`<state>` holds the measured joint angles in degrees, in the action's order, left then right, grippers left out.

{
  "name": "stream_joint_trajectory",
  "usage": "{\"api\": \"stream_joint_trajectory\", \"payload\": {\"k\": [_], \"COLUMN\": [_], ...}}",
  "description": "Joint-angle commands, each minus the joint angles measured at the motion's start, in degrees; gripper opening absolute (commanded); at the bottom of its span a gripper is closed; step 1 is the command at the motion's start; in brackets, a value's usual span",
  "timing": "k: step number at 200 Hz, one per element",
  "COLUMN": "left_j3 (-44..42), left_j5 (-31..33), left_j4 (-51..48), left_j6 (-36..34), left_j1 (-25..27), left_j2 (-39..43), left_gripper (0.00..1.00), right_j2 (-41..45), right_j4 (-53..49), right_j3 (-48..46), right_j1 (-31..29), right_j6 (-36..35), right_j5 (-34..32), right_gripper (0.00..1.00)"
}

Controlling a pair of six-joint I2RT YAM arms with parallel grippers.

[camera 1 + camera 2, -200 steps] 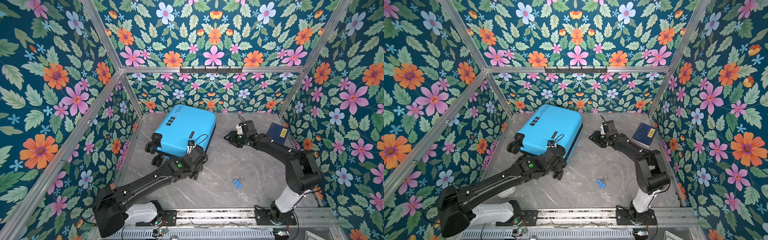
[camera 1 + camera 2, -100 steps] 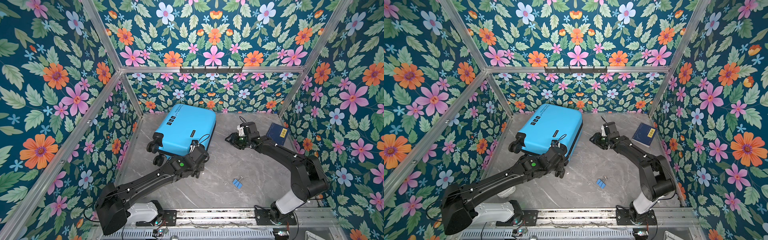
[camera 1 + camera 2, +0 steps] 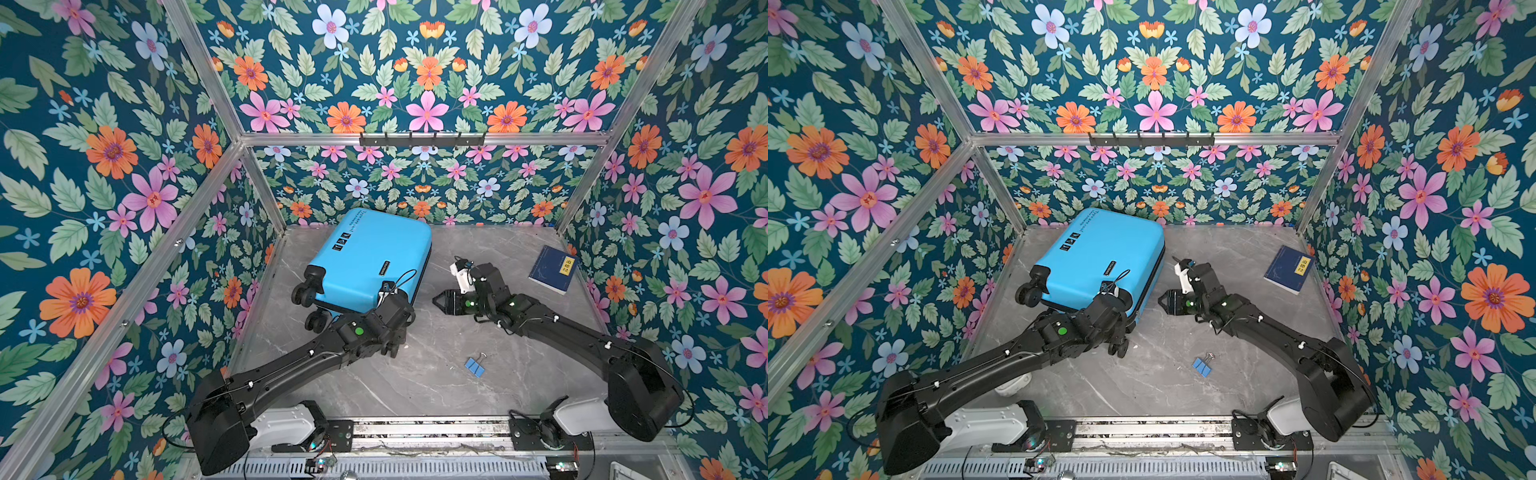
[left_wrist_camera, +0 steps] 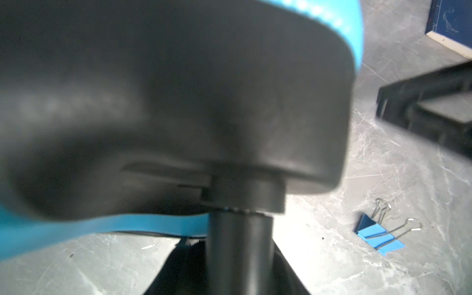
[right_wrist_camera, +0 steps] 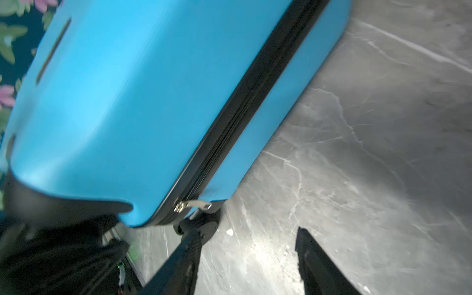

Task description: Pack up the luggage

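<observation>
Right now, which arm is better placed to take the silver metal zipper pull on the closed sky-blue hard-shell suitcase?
Right, probably. The right gripper, open and empty, faces the zipper pull at the suitcase corner. The left gripper is crowded against the black wheels, and its wrist view does not show the pull.

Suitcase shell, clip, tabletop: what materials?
Suitcase: likely hard plastic, going by its smooth satin sheen and rigid rounded corners.
Clip: blue painted body and bare wire handles, so it looks metal.
Tabletop: grey, white-veined marble look; stone or laminate, cannot tell.
</observation>
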<state>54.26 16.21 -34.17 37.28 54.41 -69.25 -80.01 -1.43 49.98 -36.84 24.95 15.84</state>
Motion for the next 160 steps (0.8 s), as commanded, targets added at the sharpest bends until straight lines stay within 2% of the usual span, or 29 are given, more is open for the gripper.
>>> {"api": "stream_joint_trajectory", "payload": {"k": [1, 48, 61, 78, 87, 121, 142, 160], "left_j3": [0.2, 1.1, 1.5, 1.9, 2.1, 2.5, 2.6, 2.6], "left_j5": [2.7, 2.6, 2.6, 2.5, 2.3, 1.9, 1.7, 1.6], "left_j4": [3.0, 2.6, 2.4, 2.4, 2.4, 2.1, 2.1, 2.1], "left_j6": [-0.8, -1.1, -1.1, -1.2, -1.2, -1.5, -1.5, -1.5], "left_j1": [0.0, 0.0, 0.0, 0.0, 0.0, 0.0, 0.0, 0.0], "left_j2": [1.0, 2.1, 2.4, 2.9, 3.0, 2.5, 2.5, 2.6], "left_gripper": [0.0, 0.0, 0.0, 0.0, 0.0, 0.0, 0.0, 0.0], "right_j2": [1.2, -1.4, -3.0, -5.6, -6.9, -10.0, -11.4, -12.0], "right_j4": [10.7, 27.4, 28.1, 27.7, 27.7, 30.2, 30.4, 30.7], "right_j3": [-4.2, -12.0, -11.5, -9.3, -8.2, -6.3, -5.1, -4.8], "right_j1": [-3.4, -3.8, -3.9, -3.8, -3.8, -3.8, -3.8, -3.8], "right_j6": [-8.8, -12.8, -13.6, -14.7, -15.1, -15.9, -16.4, -16.6], "right_j5": [-3.1, 5.9, 6.8, 8.7, 9.5, 11.9, 13.2, 14.1], "right_gripper": [0.6, 0.58, 0.56, 0.41, 0.38, 0.36, 0.3, 0.3]}}
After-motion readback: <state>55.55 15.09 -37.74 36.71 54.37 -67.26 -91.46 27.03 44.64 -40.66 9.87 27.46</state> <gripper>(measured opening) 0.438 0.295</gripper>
